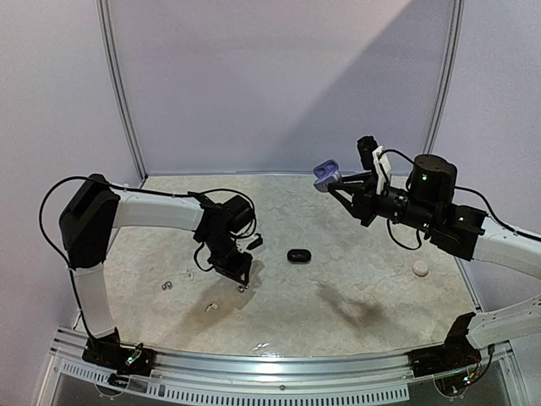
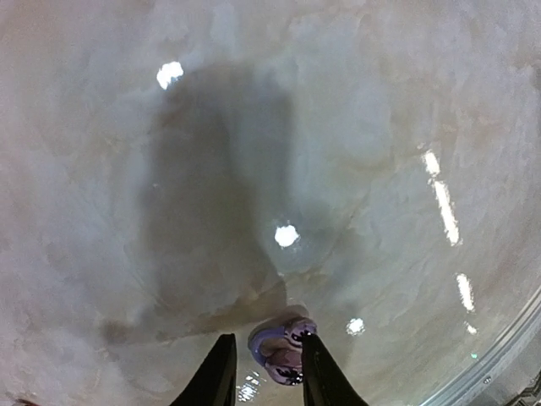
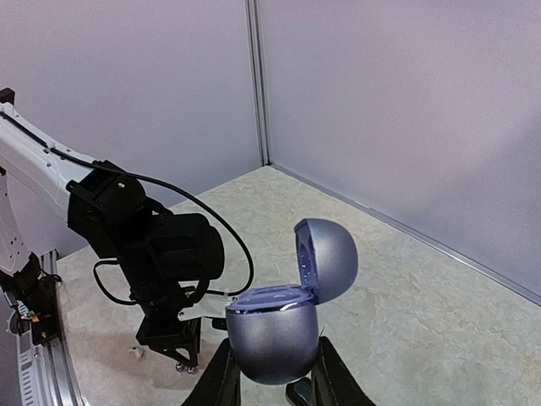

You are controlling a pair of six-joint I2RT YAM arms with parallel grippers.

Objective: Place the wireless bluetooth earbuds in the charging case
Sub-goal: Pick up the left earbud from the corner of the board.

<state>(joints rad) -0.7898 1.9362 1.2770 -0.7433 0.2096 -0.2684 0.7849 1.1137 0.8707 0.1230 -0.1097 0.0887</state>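
My right gripper (image 1: 336, 181) is shut on a blue-grey egg-shaped charging case (image 1: 325, 174) and holds it in the air at the back, lid open; in the right wrist view the case (image 3: 272, 337) sits between the fingers (image 3: 221, 381). My left gripper (image 1: 237, 276) is down at the table, open, its fingers either side of a silvery-grey earbud (image 2: 279, 348) that touches the right finger (image 2: 317, 372). Other tiny earbuds lie on the table left of it: two silvery (image 1: 167, 286), two white (image 1: 188, 275) (image 1: 213, 306). No black earbuds show.
A closed black case (image 1: 298, 255) lies mid-table, between the arms. A small round white case (image 1: 420, 268) lies at the right. Grey walls close in the back and sides. A metal rail (image 1: 270, 368) runs along the near edge.
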